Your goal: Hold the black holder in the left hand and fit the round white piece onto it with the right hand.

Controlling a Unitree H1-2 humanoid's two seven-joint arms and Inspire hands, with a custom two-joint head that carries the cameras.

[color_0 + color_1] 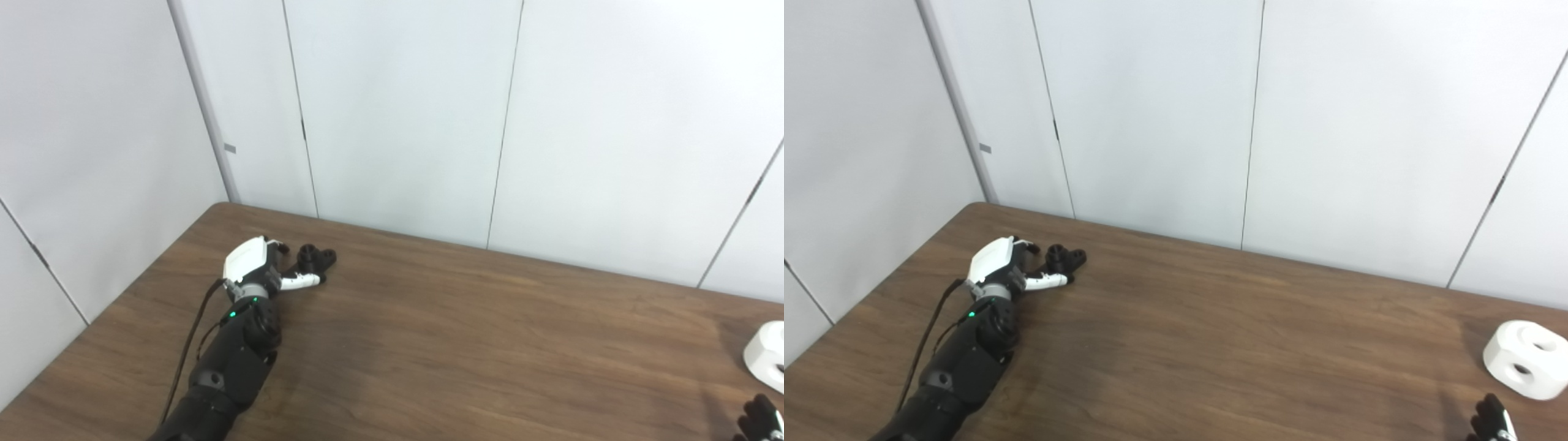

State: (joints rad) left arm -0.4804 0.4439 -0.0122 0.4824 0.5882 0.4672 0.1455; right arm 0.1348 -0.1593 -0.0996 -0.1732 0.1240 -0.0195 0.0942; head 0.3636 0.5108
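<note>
The black holder [1066, 257], small, rigid and probably light, lies on the bench [1213, 343] at ten o'clock, best gripped around its body; the left hand [1007, 266] is spread beside it, thumb touching; the round white piece [1525, 360], hard and smooth, sits at four o'clock; whether the right hand [1491, 422] is spread cannot be told.

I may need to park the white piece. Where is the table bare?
The wide middle of the table is bare, from the left hand and black holder across to the white piece. The far edge along the wall is bare too. The right hand crowds the near right corner.
</note>
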